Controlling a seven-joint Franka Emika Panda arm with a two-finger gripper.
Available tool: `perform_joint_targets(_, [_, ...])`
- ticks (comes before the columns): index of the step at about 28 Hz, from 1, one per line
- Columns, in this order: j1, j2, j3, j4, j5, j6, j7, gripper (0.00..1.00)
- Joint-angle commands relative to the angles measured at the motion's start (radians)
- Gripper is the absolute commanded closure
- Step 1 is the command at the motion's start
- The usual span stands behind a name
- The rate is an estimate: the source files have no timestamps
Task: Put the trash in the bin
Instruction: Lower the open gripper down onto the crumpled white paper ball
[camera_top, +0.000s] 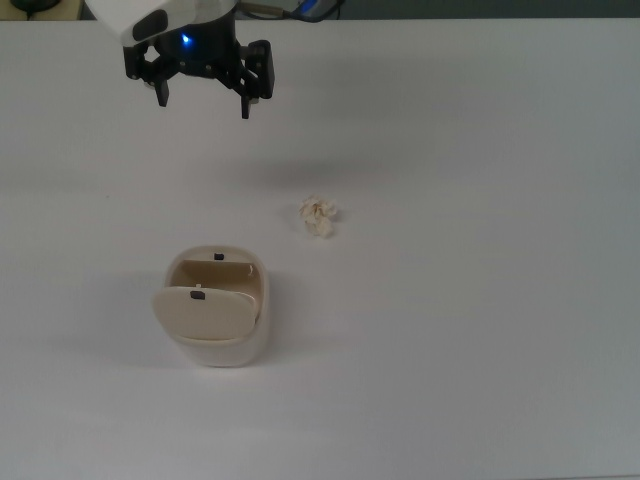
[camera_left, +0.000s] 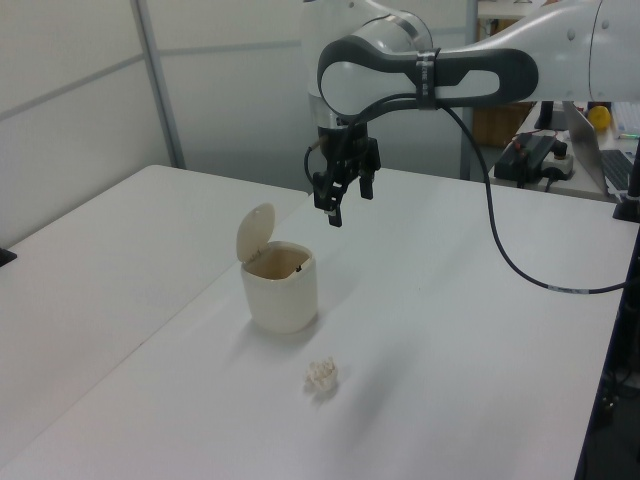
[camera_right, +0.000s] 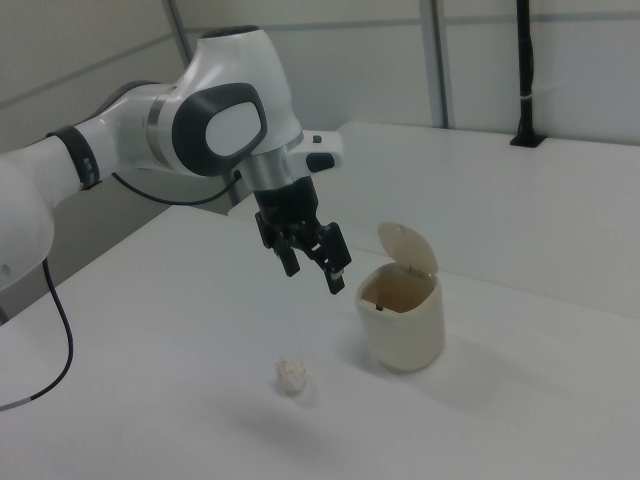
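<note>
— Gripper status?
— The gripper (camera_top: 203, 98) hung above the table (camera_top: 480, 330), fingers spread, holding nothing.
— Trash location?
— The trash (camera_top: 318, 217) lay on the table, just right of the bin (camera_top: 215, 310) in the top view; lid up.

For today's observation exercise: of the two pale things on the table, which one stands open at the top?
The bin: its flap lid is raised, interior showing. The trash is just a crumpled wad.
</note>
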Motion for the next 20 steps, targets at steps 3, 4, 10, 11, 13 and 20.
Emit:
perform_joint_targets(3, [-0.014,0.013,-0.012,-0.006,0.077,0.022,-0.015,0.00])
perform_joint_targets(4, [-0.014,0.015,-0.012,-0.006,0.077,0.023,-0.021,0.00])
perform_joint_targets(10, [-0.004,0.064,0.000,-0.014,0.061,0.034,-0.232,0.00])
perform_joint_targets(11, [-0.001,0.073,0.000,-0.017,0.061,0.034,-0.283,0.00])
perform_joint_targets(13, [0.015,0.091,0.002,-0.040,0.058,0.033,-0.389,0.00])
perform_joint_targets(20, [0.096,0.122,0.002,-0.118,-0.023,0.042,-0.429,0.00])
